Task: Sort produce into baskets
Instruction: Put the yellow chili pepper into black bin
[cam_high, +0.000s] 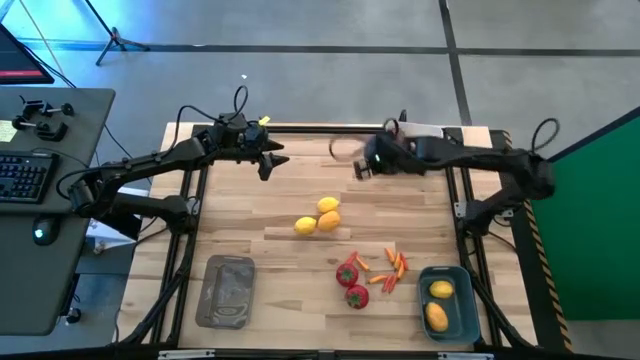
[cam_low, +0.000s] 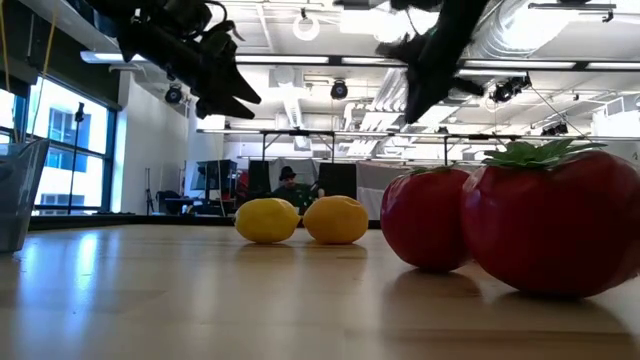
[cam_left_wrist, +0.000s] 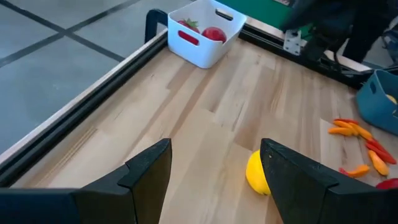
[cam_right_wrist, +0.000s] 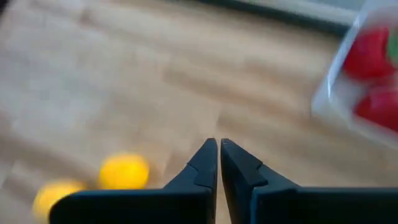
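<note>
The left gripper (cam_high: 268, 160) hangs above the far left part of the pale wooden table (cam_high: 300, 190), fingers spread wide and empty. Farther right, the right gripper (cam_high: 361, 166) is raised near the far edge, fingers pinched together on nothing. Three yellow oval lemons (cam_high: 319, 217) lie mid-table; two red round fruits with green tops (cam_high: 351, 283) and thin orange peppers (cam_high: 391, 268) sit nearer the blue-teal rectangular tray (cam_high: 448, 301), which holds two lemons. A flat grey tray (cam_high: 226, 291) lies front left. Only the left wrist view shows clearly the white rectangular basket (cam_left_wrist: 205, 31) — red fruits inside.
</note>
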